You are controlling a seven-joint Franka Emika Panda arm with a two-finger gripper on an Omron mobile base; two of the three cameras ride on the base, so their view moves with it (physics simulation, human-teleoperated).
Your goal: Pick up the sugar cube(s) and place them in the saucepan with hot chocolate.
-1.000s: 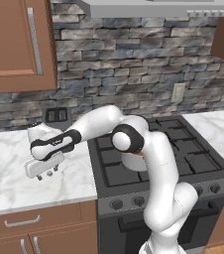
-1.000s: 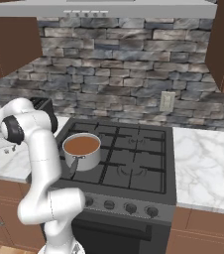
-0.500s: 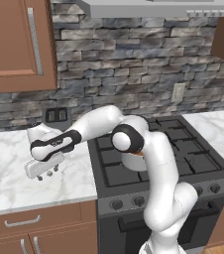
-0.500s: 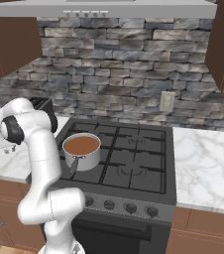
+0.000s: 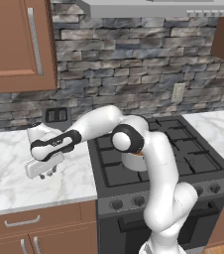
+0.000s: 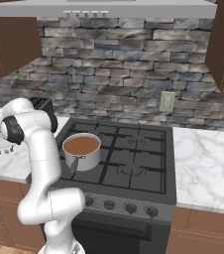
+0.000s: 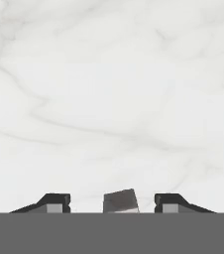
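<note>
Arm (image 5: pixel 156 163) is looking glossy white all over, chunky rounded links with dark grey joint caps and a black band near the wrist. Gripper (image 7: pixel 112 202) is showing two small dark fingertips (image 7: pixel 54 201).

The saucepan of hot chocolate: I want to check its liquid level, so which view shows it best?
The right base view: the saucepan sits unobstructed on the stove's front left burner, brown liquid visible nearly to the rim. In the left base view the arm's elbow hides most of it, leaving a sliver of steel wall.

Base views flank the stove (image 5: pixel 158 149) — hand view hugs the counter (image 7: pixel 109 99).
</note>
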